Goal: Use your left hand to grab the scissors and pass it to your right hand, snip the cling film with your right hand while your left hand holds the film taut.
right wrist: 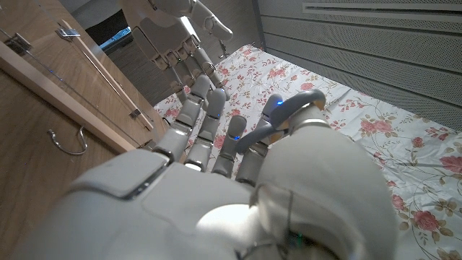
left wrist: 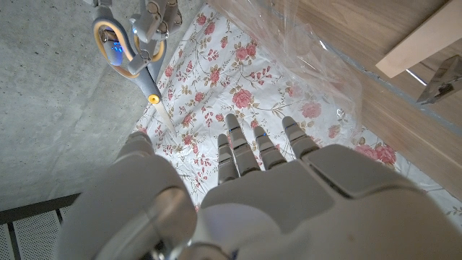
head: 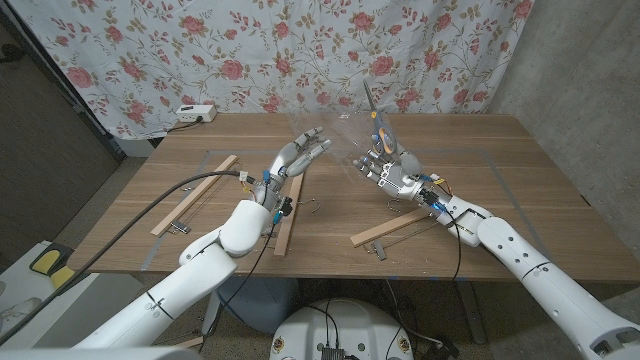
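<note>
My right hand (head: pixel 388 170) grips the scissors (head: pixel 378 125) by their grey, yellow-edged handles, blades pointing up and away over the table's middle. The left wrist view shows the scissors (left wrist: pixel 133 50) hanging from the right hand's fingers (left wrist: pixel 155 14). In the right wrist view the handle (right wrist: pixel 292 108) sits among my curled fingers. The clear cling film (head: pixel 335 130) stands as a faint sheet between the two hands; it shows wrinkled in the left wrist view (left wrist: pixel 317 43). My left hand (head: pixel 295 160) reaches up beside the film with fingers spread and straight, holding nothing, fingertips (head: pixel 318 140) close to the film's edge.
Three wooden slats with metal clips lie on the table: one at the left (head: pixel 195 195), one under my left wrist (head: pixel 290 215), one under my right forearm (head: pixel 395 230). A white power strip (head: pixel 195 113) sits at the back left. A floral curtain (head: pixel 300 50) hangs behind.
</note>
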You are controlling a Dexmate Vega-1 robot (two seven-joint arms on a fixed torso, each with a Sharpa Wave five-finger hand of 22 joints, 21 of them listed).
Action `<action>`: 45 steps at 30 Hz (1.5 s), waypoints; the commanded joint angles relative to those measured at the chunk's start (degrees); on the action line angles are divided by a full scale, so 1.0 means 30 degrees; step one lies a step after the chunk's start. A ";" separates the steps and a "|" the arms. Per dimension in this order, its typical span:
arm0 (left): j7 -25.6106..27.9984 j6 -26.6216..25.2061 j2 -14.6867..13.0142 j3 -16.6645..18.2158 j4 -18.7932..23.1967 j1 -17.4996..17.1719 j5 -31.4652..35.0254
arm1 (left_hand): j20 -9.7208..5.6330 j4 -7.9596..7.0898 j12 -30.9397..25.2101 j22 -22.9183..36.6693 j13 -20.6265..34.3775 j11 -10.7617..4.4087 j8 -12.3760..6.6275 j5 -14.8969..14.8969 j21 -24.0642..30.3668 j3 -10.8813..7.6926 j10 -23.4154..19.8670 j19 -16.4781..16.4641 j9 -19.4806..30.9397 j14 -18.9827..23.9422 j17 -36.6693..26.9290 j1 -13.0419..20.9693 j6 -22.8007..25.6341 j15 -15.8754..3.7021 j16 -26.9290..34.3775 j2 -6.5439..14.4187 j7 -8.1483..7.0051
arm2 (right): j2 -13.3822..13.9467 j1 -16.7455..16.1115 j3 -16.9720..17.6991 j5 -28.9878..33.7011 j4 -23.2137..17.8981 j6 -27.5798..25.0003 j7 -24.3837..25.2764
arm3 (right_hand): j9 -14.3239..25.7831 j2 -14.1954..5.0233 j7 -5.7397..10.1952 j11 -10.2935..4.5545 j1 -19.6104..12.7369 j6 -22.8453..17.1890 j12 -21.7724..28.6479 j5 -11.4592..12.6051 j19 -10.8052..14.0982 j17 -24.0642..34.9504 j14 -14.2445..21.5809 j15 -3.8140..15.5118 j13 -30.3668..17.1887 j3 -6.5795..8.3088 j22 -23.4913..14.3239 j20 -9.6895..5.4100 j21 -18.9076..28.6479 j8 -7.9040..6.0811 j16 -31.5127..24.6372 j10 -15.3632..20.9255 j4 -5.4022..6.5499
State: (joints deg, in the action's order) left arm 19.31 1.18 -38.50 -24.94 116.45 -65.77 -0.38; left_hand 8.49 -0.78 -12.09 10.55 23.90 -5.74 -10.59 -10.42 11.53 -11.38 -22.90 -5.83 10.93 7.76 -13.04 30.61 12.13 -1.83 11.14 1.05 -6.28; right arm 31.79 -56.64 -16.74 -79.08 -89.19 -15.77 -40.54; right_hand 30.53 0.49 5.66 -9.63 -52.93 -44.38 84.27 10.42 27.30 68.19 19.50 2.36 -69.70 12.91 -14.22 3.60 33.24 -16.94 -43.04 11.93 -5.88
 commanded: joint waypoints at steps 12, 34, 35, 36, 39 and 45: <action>-0.0060 -0.0381 -0.0139 -0.0247 0.0268 -0.0133 -0.0234 | 0.0207 0.0277 -0.0158 0.0097 0.0020 0.0056 -0.0196 -0.0097 0.0095 -0.0238 0.0018 0.0049 0.0031 0.0121 0.0024 0.0325 0.0005 0.0105 0.0147 0.0324 -0.0079 | 0.0292 -0.0151 0.0156 0.0816 -0.0152 0.0269 0.0216 | 0.0124 0.0861 -0.0825 0.0602 0.2683 0.0101 0.0221 0.0424 0.0287 -0.0295 0.0420 0.2498 0.0107 -0.1438 0.0575 0.0579 -0.0086 0.0059 0.0198 0.0103 0.1073; 0.0419 -0.0085 -0.0056 -0.0143 0.0166 -0.0269 -0.0048 | 0.0200 0.0456 -0.0236 0.0097 0.0001 0.0049 -0.0243 -0.0064 0.0103 -0.0349 0.0012 0.0064 0.0027 0.0077 0.0054 0.0478 0.0048 0.0081 0.0162 0.0395 -0.0132 | 0.2531 -0.0999 0.1282 0.1182 -0.2103 0.0286 0.2225 | -0.0028 0.2373 -0.2698 0.2131 0.5729 0.0218 0.0496 0.0933 0.0923 -0.0865 0.1061 0.0931 0.0144 -0.3496 0.0961 0.1266 -0.0380 0.0423 0.0324 0.0703 0.2250; 0.0361 -0.0070 -0.0050 -0.0180 0.0129 -0.0223 -0.0055 | 0.0197 0.0460 -0.0237 0.0097 0.0000 0.0060 -0.0246 -0.0063 0.0103 -0.0350 0.0014 0.0064 0.0027 0.0071 0.0055 0.0480 0.0055 0.0085 0.0161 0.0394 -0.0135 | 0.2522 -0.1034 0.1249 0.1102 -0.2099 0.0204 0.2272 | -0.0014 0.2242 -0.2724 0.2120 0.5382 0.0234 0.0527 0.1020 0.0958 -0.0887 0.1042 0.0953 0.0123 -0.3395 0.0966 0.1229 -0.0404 0.0443 0.0303 0.0708 0.2104; 0.0310 -0.0027 -0.0031 -0.0198 0.0092 -0.0201 -0.0110 | 0.0194 0.0464 -0.0241 0.0097 0.0000 0.0047 -0.0244 -0.0062 0.0103 -0.0351 0.0008 0.0065 0.0026 0.0069 0.0055 0.0481 0.0047 0.0078 0.0161 0.0395 -0.0122 | 0.2392 -0.1077 0.1233 0.0913 -0.2036 0.0165 0.2240 | 0.0013 0.2007 -0.2687 0.2094 0.5091 0.0230 0.0471 0.1080 0.0960 -0.0895 0.1010 0.1006 0.0238 -0.3250 0.0967 0.1196 -0.0429 0.0444 0.0284 0.0735 0.2009; 0.0245 -0.0109 -0.0079 -0.0244 0.0107 -0.0141 -0.0023 | 0.0197 0.0478 -0.0258 0.0098 -0.0002 0.0014 -0.0249 -0.0055 0.0109 -0.0350 -0.0009 0.0055 0.0026 0.0067 0.0056 0.0477 0.0056 0.0092 0.0166 0.0387 -0.0120 | 0.2043 -0.1088 0.1103 0.0868 -0.1795 0.0407 0.2085 | 0.0040 -0.0107 -0.2694 0.2053 0.3066 0.0182 0.0544 0.0950 0.0889 -0.0996 0.0913 0.1009 0.0142 -0.1876 0.0967 0.1207 -0.0592 0.0537 0.0072 0.0674 0.1303; 0.0218 -0.0313 -0.0209 -0.0186 0.0239 -0.0128 0.0088 | 0.0196 0.0508 -0.0292 0.0098 -0.0005 -0.0022 -0.0284 -0.0049 0.0112 -0.0362 -0.0042 0.0056 0.0025 0.0094 0.0058 0.0479 0.0136 0.0084 0.0190 0.0395 -0.0139 | 0.1527 -0.0936 0.0869 0.0778 -0.1320 0.0630 0.1530 | -0.0048 -0.1304 -0.2822 0.2185 0.2189 0.0367 0.0458 0.1545 0.0805 -0.1122 0.0680 0.0819 0.0222 -0.0959 0.0965 0.1219 -0.0715 0.0778 0.0164 0.0482 0.0876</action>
State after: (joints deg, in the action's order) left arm 20.22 0.77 -38.70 -25.67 116.89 -66.38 -0.59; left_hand 8.49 0.58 -12.60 10.54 23.92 -5.73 -10.86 -10.41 11.53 -12.26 -22.91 -5.83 10.94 7.77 -12.78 31.53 12.18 -1.84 11.53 1.97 -6.66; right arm 37.96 -59.41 -13.51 -76.18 -94.53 -14.73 -34.67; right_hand 30.42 -2.38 -0.84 -3.07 -45.80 -44.61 85.43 14.07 29.86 64.77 21.97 2.36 -69.13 9.07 -11.18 7.17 31.39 -14.98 -42.61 13.36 -2.96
